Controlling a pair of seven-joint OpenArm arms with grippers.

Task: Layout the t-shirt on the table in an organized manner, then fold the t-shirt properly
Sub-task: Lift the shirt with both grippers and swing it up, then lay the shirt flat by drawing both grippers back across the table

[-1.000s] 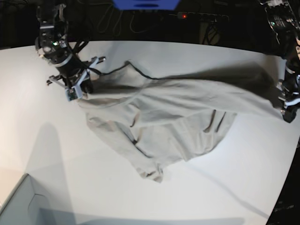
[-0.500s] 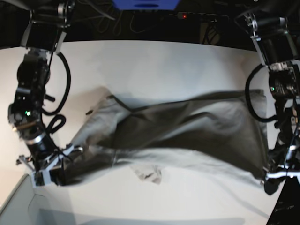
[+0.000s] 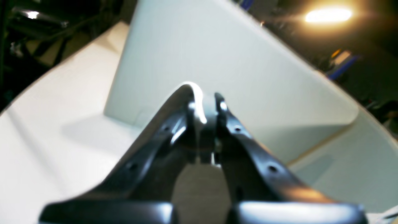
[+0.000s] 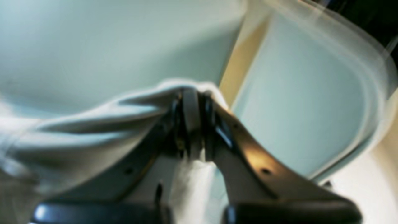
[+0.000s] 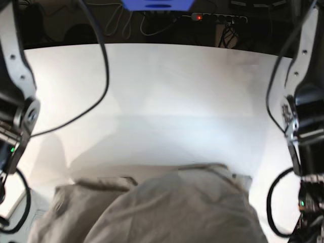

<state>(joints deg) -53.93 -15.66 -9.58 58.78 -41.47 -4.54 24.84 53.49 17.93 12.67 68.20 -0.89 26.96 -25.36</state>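
Note:
The light grey-beige t-shirt [image 5: 167,207] hangs close to the base camera and fills the bottom of that view, with an uneven edge across its top. Behind it lies the white table [image 5: 162,91]. My left gripper [image 3: 203,104] is shut on a thin fold of the t-shirt [image 3: 196,93]. My right gripper [image 4: 192,93] is shut on a bunched edge of the t-shirt [image 4: 77,130], which trails off to the left. Both grippers are out of the base view; only the arms show at its left [image 5: 15,101] and right [image 5: 304,116] edges.
A pale grey box panel [image 3: 202,46] with a rounded corner [image 4: 304,93] lies below both wrist cameras. Behind the table's far edge are a blue object [image 5: 157,4], a power strip with a red light [image 5: 200,17] and dark cables.
Both arms have swept from the far side to the near side of the table, dragging the t-shirt with them. It now hangs raised close to the base camera, and the grippers have left that view.

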